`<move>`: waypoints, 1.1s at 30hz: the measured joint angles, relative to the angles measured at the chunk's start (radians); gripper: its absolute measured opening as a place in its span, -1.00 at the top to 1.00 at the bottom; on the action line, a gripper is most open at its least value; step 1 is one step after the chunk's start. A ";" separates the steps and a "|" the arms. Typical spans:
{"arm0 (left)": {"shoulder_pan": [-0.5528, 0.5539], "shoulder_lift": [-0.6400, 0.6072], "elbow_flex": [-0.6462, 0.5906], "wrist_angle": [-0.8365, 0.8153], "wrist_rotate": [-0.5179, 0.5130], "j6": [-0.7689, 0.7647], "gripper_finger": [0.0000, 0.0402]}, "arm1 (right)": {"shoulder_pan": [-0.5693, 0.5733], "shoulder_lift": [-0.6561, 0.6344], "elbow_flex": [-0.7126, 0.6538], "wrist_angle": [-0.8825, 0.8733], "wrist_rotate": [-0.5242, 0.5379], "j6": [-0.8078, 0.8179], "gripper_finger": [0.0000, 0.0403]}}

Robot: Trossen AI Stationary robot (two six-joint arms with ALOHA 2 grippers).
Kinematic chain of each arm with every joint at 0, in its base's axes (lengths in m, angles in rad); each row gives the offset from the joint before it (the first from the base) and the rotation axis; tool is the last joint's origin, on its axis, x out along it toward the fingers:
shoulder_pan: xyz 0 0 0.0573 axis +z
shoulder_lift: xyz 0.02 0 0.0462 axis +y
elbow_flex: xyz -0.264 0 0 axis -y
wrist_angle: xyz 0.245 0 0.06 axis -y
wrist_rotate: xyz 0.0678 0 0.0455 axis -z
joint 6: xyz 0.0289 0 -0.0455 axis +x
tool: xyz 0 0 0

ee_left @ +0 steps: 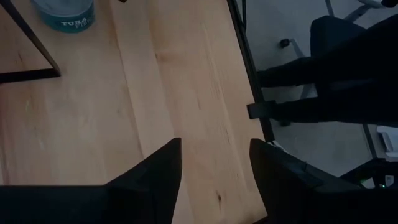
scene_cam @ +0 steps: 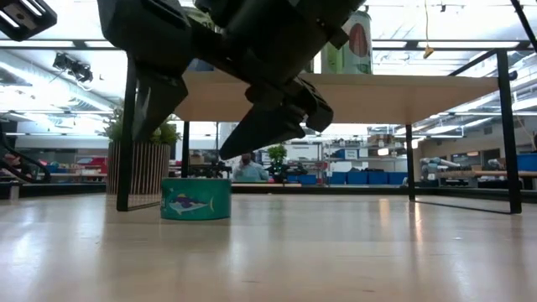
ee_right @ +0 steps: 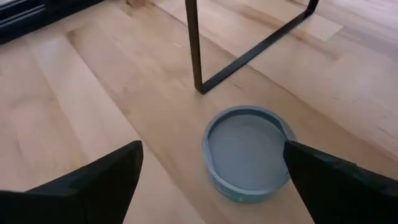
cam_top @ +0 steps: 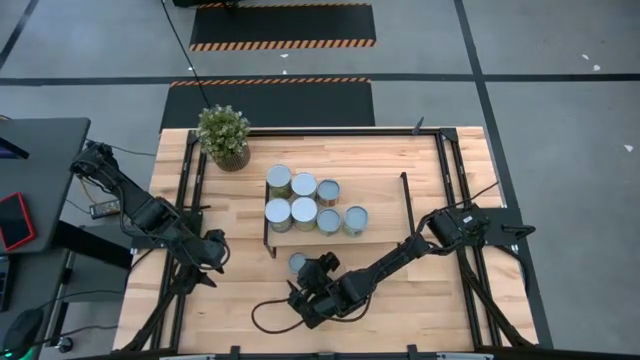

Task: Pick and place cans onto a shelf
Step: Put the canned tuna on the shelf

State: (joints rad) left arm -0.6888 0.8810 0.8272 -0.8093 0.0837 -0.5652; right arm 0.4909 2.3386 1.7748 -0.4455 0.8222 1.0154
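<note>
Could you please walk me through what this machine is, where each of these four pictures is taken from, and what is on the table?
It is a robot with two dark jointed arms at a wooden table, each ending in a two-finger gripper. One picture looks straight down from above, one looks level across the tabletop, and two come from cameras on the arms' wrists.

On the table stands a low wooden shelf on thin black rods, with seven cans on top, and a potted plant beside it. One more teal can sits on the table near the shelf's front corner.

The right gripper is open and empty, poised just above that can with a finger to either side. The left gripper is partly open, holds nothing and waits near the table's left side.
</note>
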 joint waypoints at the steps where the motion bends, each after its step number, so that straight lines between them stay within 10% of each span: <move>1: 0.000 0.000 0.000 0.000 0.000 0.000 0.03 | -0.003 0.000 0.000 -0.002 0.004 -0.001 -0.96; 24: 0.000 0.000 0.000 -0.036 0.002 -0.018 0.04 | -0.076 0.018 -0.119 0.173 -0.104 -0.072 -0.95; 33: 0.000 0.000 0.000 -0.038 0.001 -0.017 0.04 | -0.077 0.018 -0.135 0.184 -0.140 -0.121 -0.55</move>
State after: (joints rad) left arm -0.6884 0.8813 0.8268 -0.8470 0.0849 -0.5823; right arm 0.4137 2.3566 1.6398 -0.2619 0.6823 0.8940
